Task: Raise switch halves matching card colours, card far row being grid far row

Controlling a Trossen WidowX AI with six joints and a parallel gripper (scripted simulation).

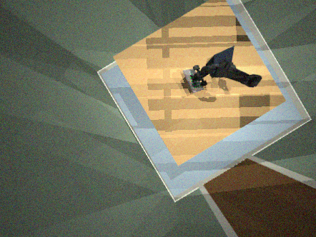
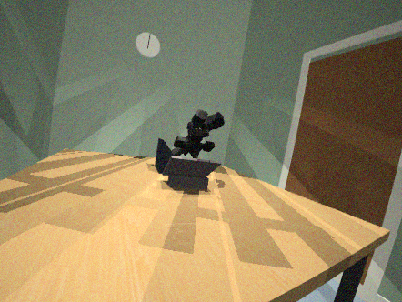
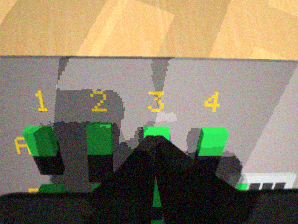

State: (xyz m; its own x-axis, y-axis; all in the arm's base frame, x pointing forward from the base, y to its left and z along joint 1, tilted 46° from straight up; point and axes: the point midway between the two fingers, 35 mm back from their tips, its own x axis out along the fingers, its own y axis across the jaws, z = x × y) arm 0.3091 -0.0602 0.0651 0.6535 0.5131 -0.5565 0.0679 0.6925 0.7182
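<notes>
The grey switch panel (image 3: 135,75) (image 1: 187,73) (image 2: 191,167) fills much of the wrist view. My gripper (image 3: 154,142) is shut and empty, its tips over switch A3 (image 3: 156,132). Only A3's green far half shows; the fingers hide the rest. Switch A1 (image 3: 41,142) and switch A4 (image 3: 213,142) show tall green far halves that look raised. Switch A2 (image 3: 100,140) also shows green above dark, in shadow; its tilt is hard to tell. The nearer rows are mostly hidden. The card (image 3: 250,176) at the right edge shows dark squares and one green one at its left; its lower part is hidden.
The panel stands on the wooden table (image 1: 161,121) (image 2: 114,255) (image 3: 135,25). A dark upright plate (image 2: 161,156) stands beside the panel in the exterior view. Patchy shadows cross the panel and table.
</notes>
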